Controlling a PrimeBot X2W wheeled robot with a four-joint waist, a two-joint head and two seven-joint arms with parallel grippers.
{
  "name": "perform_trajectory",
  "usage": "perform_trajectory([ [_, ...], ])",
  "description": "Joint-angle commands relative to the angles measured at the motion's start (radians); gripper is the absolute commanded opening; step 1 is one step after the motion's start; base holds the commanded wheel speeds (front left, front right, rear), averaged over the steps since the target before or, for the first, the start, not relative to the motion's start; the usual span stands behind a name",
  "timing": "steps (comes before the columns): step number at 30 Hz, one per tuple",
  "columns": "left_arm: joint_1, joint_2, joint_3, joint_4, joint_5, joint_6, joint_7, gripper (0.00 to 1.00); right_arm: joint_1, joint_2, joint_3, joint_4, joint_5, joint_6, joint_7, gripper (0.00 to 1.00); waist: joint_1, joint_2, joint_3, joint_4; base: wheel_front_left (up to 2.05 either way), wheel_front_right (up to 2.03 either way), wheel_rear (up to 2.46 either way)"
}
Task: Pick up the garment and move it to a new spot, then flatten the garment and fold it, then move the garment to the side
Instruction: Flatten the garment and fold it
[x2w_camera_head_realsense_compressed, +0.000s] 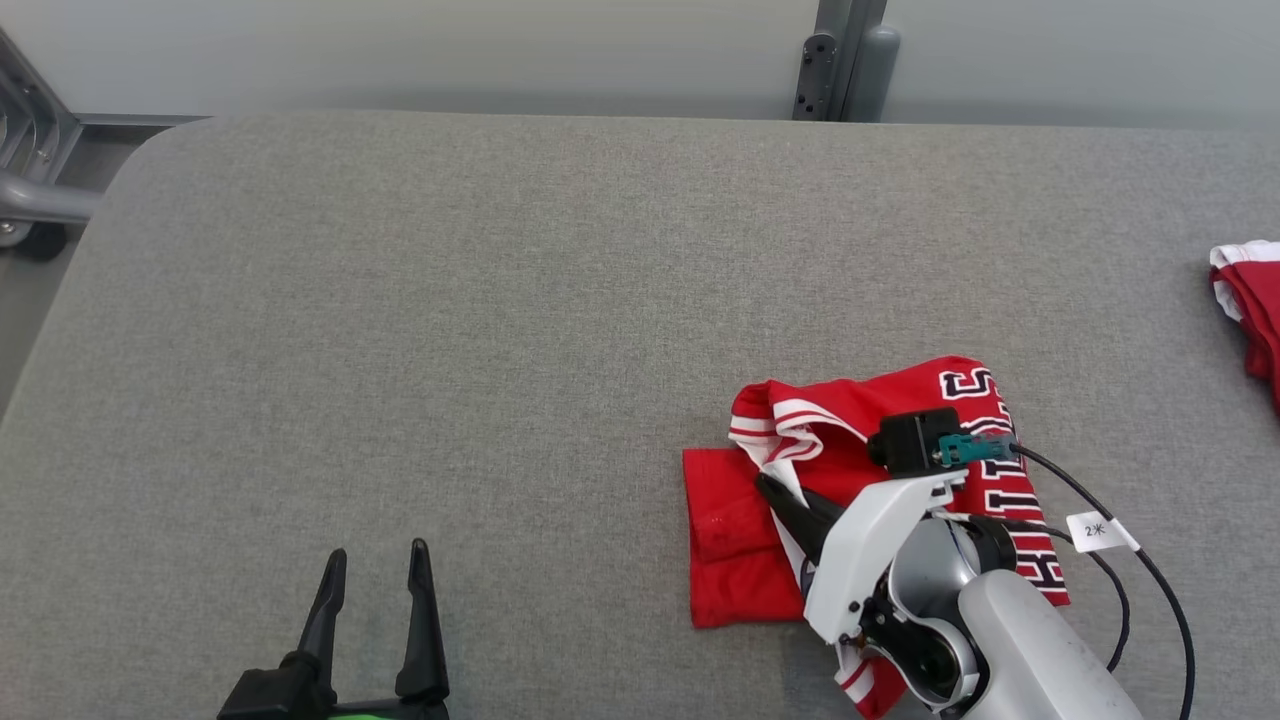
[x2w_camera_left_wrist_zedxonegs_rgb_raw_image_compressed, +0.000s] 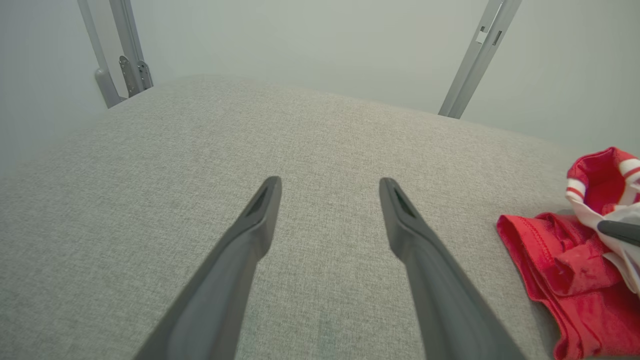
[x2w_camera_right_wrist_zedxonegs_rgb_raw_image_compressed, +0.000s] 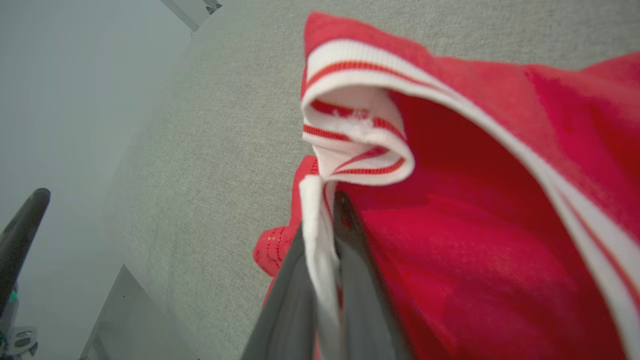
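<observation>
The garment (x2w_camera_head_realsense_compressed: 740, 530), a bright red shirt with white striped trim and black-and-white lettering, lies bunched at the lower right of the grey table (x2w_camera_head_realsense_compressed: 500, 330). My right gripper (x2w_camera_head_realsense_compressed: 772, 492) is shut on a white fold of it; in the right wrist view the white cloth (x2w_camera_right_wrist_zedxonegs_rgb_raw_image_compressed: 320, 265) is pinched between the two dark fingers, with the striped trim (x2w_camera_right_wrist_zedxonegs_rgb_raw_image_compressed: 357, 145) curling just above. My left gripper (x2w_camera_head_realsense_compressed: 378, 570) stands open at the lower left, nothing between its fingers (x2w_camera_left_wrist_zedxonegs_rgb_raw_image_compressed: 250, 235). Its wrist view shows the garment (x2w_camera_left_wrist_zedxonegs_rgb_raw_image_compressed: 570, 270) at the right edge.
Another red and white piece of cloth (x2w_camera_head_realsense_compressed: 1250, 300) lies at the table's right edge. Black cables with a white tag (x2w_camera_head_realsense_compressed: 1098, 530) trail from my right wrist over the garment. A grey metal post (x2w_camera_head_realsense_compressed: 845, 60) stands behind the table, and a metal frame (x2w_camera_head_realsense_compressed: 30, 170) stands at the far left.
</observation>
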Motion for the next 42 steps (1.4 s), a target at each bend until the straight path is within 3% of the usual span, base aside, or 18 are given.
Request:
perform_trajectory([
  [1,0.0,0.001,-0.001,0.005,0.001,0.0,-0.003,1.0,-0.018,-0.002,0.015,0.014,0.019,0.0,-0.016,0.0,0.0,0.0,-0.006,0.004,0.0,0.0,0.0],
  [15,0.006,0.001,-0.006,0.028,0.017,-0.013,-0.003,1.0,-0.112,-0.001,0.159,0.158,0.145,0.0,-0.12,0.0,0.0,0.0,-0.019,0.005,0.0,0.0,0.0],
  [16,0.006,0.001,-0.006,0.029,0.017,-0.014,-0.003,1.0,-0.12,-0.001,0.168,0.162,0.151,0.0,-0.131,0.27,0.0,0.0,-0.018,0.005,0.0,0.0,0.0],
  [17,0.007,0.001,-0.004,0.03,0.017,-0.015,-0.003,1.0,-0.128,-0.001,0.18,0.164,0.154,0.0,-0.143,1.0,0.0,0.0,-0.019,0.004,0.0,0.0,0.0],
  [25,0.05,0.001,0.04,0.041,0.029,-0.022,-0.003,1.0,-0.079,-0.002,0.177,0.075,0.115,0.0,-0.249,1.0,0.0,0.0,-0.058,-0.036,0.0,0.0,0.0],
  [33,0.083,0.001,0.071,0.036,0.04,-0.034,-0.003,1.0,0.131,-0.159,-0.058,-0.123,-0.03,0.0,-0.384,1.0,0.0,0.0,-0.113,-0.091,0.0,0.0,0.0],
  [39,0.095,0.001,0.064,0.042,0.024,-0.032,-0.003,1.0,0.266,-0.24,-0.209,-0.071,-0.191,0.0,-0.558,1.0,0.0,0.0,-0.142,-0.115,0.0,0.0,0.0],
  [42,0.098,0.001,0.059,0.048,0.018,-0.033,-0.003,1.0,0.317,-0.227,-0.276,-0.019,-0.239,0.0,-0.609,1.0,0.0,0.0,-0.153,-0.117,0.0,0.0,0.0],
])
